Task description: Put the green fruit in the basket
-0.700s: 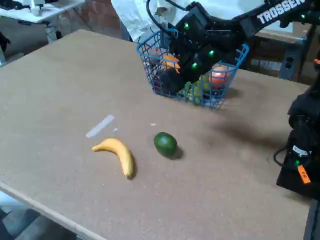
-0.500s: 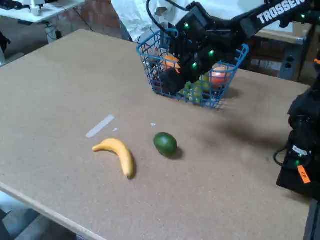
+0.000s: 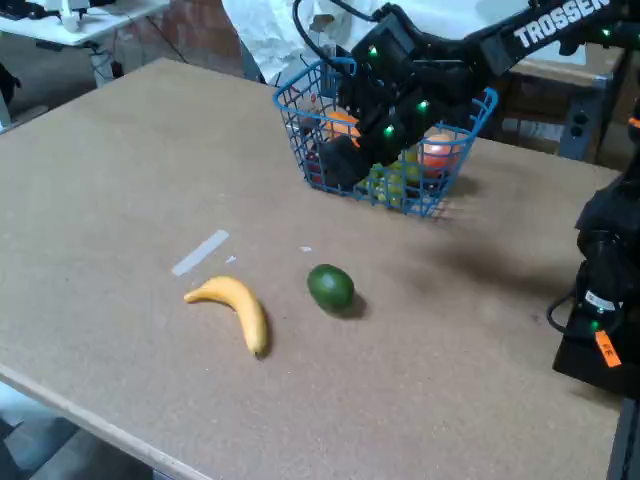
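The green fruit (image 3: 330, 286) is dark, smooth and egg-shaped, lying on the tabletop near the middle of the fixed view. The blue wire basket (image 3: 295, 108) stands at the far side of the table with several fruits inside. My gripper (image 3: 340, 160) hangs low over the basket's front half, well apart from the green fruit. Its dark fingers merge with the basket contents, so their state does not show.
A yellow banana (image 3: 238, 306) lies left of the green fruit. A strip of pale tape (image 3: 199, 251) is stuck to the table behind it. The arm's black base (image 3: 600, 310) stands at the right edge. A second table (image 3: 70, 20) sits at the far left.
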Robot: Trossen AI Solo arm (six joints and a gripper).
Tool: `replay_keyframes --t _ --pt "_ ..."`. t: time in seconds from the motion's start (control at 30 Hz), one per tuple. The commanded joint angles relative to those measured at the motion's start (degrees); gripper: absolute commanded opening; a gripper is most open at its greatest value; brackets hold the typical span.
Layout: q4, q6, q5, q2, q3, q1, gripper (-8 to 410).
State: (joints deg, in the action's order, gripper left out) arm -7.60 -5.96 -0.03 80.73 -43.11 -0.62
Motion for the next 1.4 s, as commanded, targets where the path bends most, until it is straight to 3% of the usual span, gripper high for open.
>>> replay_keyframes --t 0.0,0.7,0.83,1.0,1.37 --pt "0.1 0.0 0.0 0.0 0.0 0.0 220" --pt "0.2 -0.1 0.0 0.0 0.0 0.0 220" --pt "4.2 4.6 -0.1 0.0 0.0 0.0 220" --pt "6.4 4.5 -0.1 -0.1 0.0 0.0 220" --pt "0.9 -11.1 -5.8 -0.1 0.0 0.5 235"
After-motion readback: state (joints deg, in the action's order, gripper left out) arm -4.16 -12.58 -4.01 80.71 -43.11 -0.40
